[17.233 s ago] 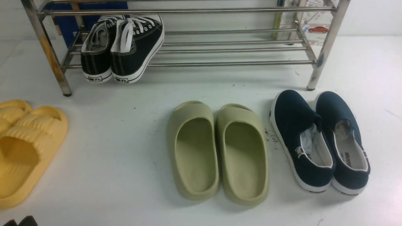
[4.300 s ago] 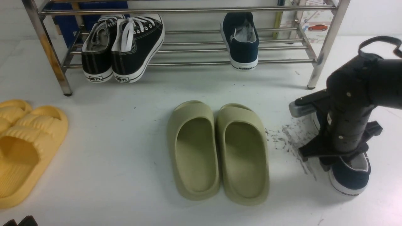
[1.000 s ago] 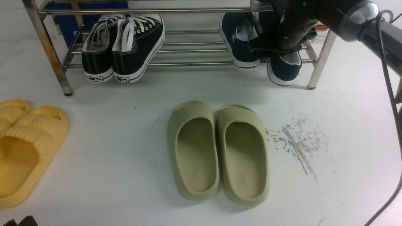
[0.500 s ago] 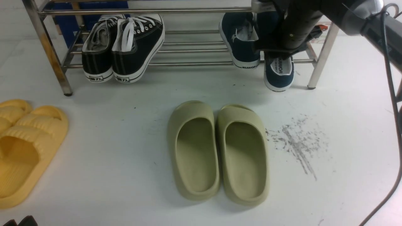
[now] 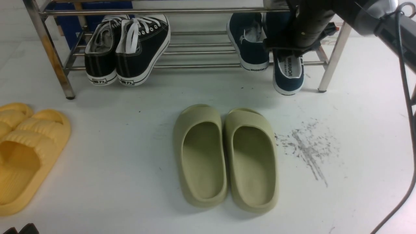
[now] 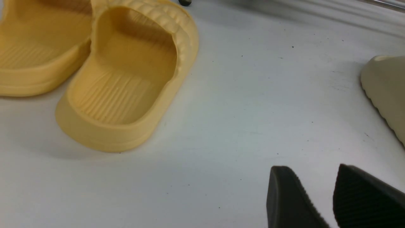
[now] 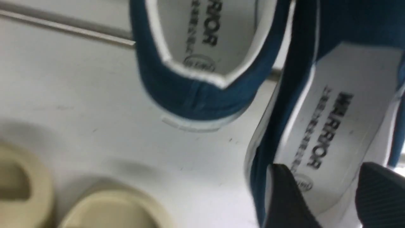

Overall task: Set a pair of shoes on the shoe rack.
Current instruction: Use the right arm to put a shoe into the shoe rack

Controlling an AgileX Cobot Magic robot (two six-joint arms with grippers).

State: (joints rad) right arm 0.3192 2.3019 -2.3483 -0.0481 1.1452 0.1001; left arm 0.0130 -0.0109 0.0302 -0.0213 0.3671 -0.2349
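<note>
At twelve o'clock on the counter (image 5: 113, 146) stands the shoe rack (image 5: 195, 66), with black sneakers (image 5: 130, 48) at its eleven o'clock end. Toward one o'clock, the first navy shoe (image 5: 248, 42) sits on the tubes. Just beside it, the second navy shoe (image 5: 288, 76) tips heel-down off the front tube. Right jaws hang spread over its opening. Left jaws, at seven o'clock, are slightly parted and empty.

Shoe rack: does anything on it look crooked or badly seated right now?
Yes. The right-hand navy slip-on sits askew: its heel hangs well below the front tube of the shoe rack, lower than the left-hand navy slip-on. Dark scuff marks also streak the white surface.
</note>
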